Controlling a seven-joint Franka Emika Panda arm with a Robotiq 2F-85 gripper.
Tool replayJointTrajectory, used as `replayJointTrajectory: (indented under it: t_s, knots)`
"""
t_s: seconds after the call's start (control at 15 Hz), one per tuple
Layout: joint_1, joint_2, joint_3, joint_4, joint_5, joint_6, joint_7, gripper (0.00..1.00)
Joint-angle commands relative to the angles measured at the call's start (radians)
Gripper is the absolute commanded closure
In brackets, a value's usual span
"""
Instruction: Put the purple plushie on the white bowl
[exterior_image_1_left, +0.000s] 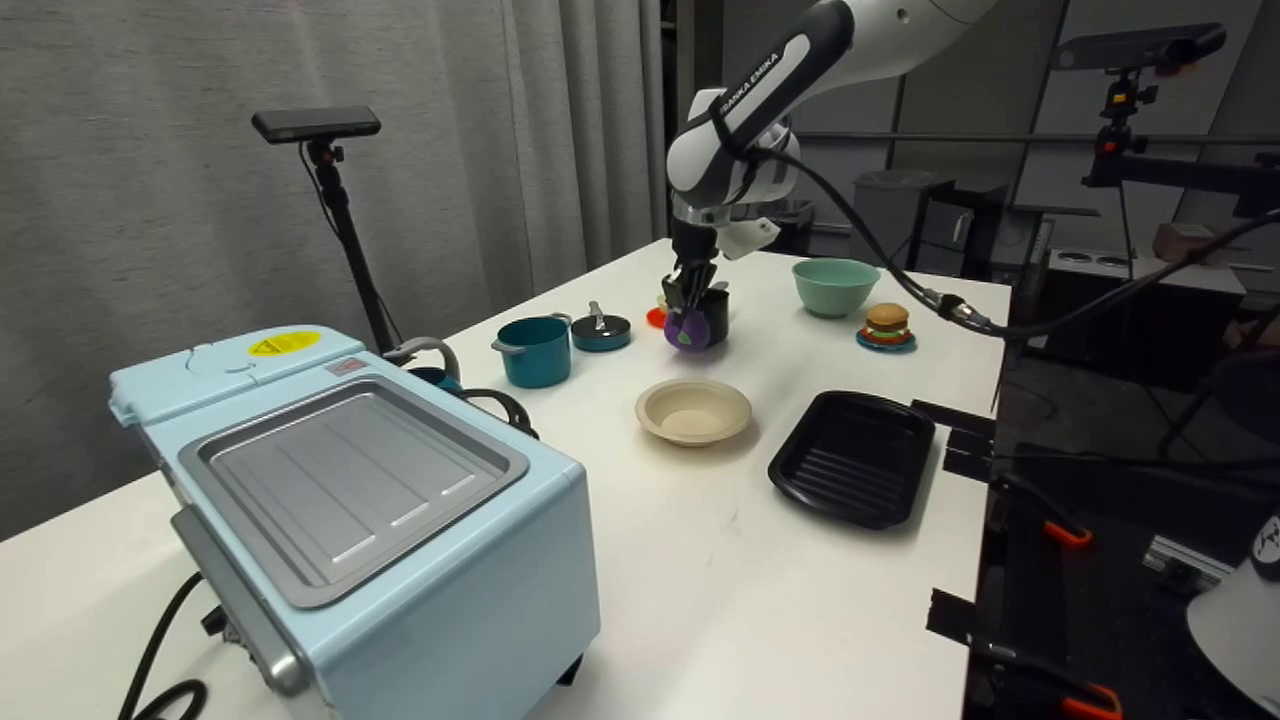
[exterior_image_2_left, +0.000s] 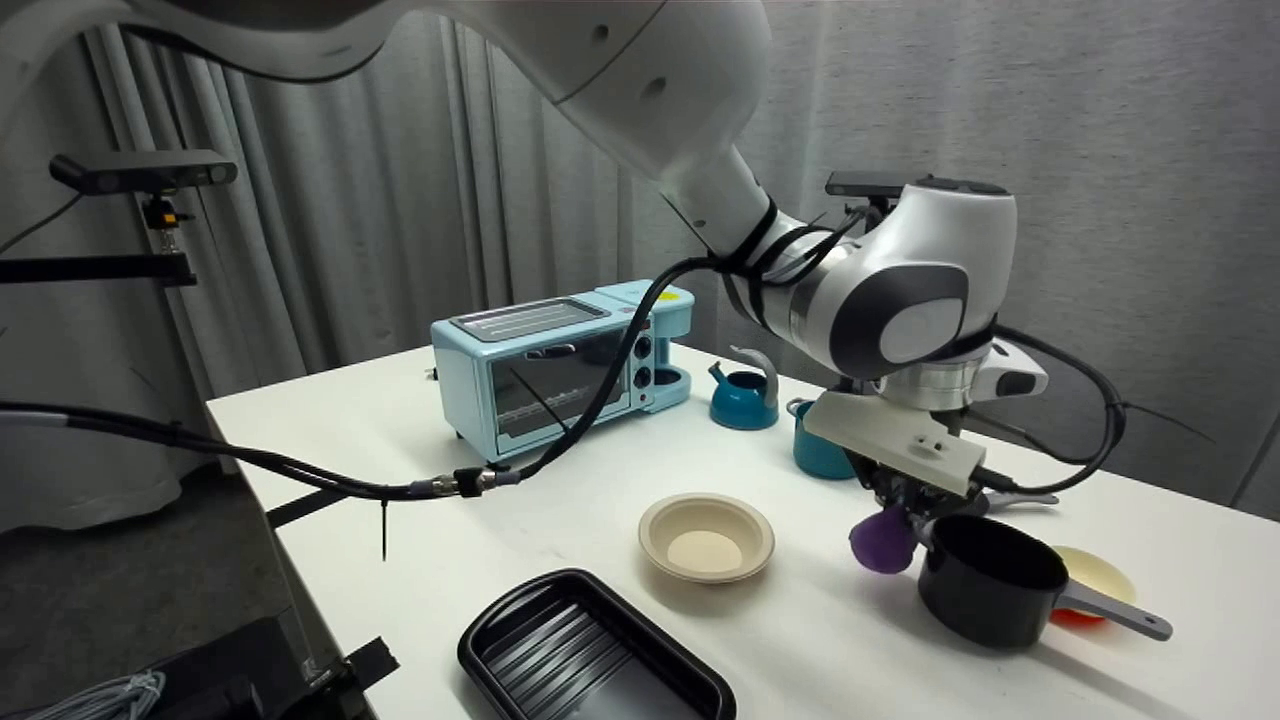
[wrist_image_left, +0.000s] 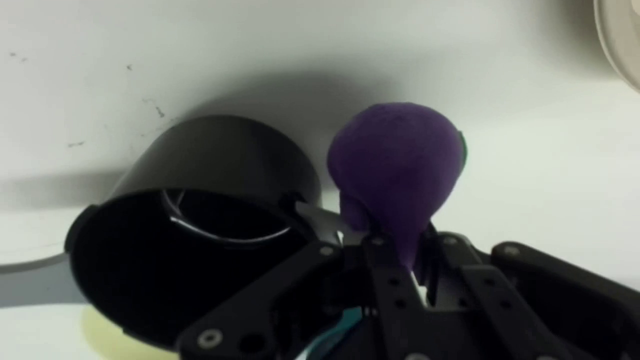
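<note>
room: grey curtain behind one white table; black tape along one edge.
arm: one, reaching over the table; black cable slung beside it in both exterior views.
gripper: one; fingers brought in from both sides, pinching the plushie by its narrow end.
plushie: one, purple; rounded end sticks out past the fingertips. just beside the black pot, apart from the white bowl. whether it touches the table: cannot tell.
bowls: two. white bowl mid-table; green bowl near the burger.
pots: two. black pot, grey-handled; teal pot.
lid: one, beside the teal pot.
kettle: one, between oven and teal pot.
dish: one, yellow inside, partly hidden by the black pot.
burger: one, on one teal plate.
tray: one, black, ridged.
oven: one, pale blue, metal pan on top.
edges: tray and burger near the taped edge; plushie and white bowl well inside.
open room: white tabletop between plushie and white bowl; narrower strip between white bowl and tray; broad stretch between oven and tray.
tight side: black pot's rim close by the fingers; contact cannot be told.
</note>
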Motion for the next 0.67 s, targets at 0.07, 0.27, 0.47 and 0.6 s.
replayJointTrajectory:
  t_s: [0.07, 0.27, 0.47, 0.6]
  knots:
    - [-0.007, -0.097, 0.023, 0.033, 0.035, -0.114, -0.012, 0.97]
    - [-0.009, -0.128, 0.049, 0.05, 0.096, -0.169, -0.026, 0.97]
    - [-0.006, -0.153, 0.076, 0.018, 0.184, -0.186, -0.046, 0.97]
    - [0.006, -0.165, 0.086, -0.016, 0.217, -0.201, -0.049, 0.97]
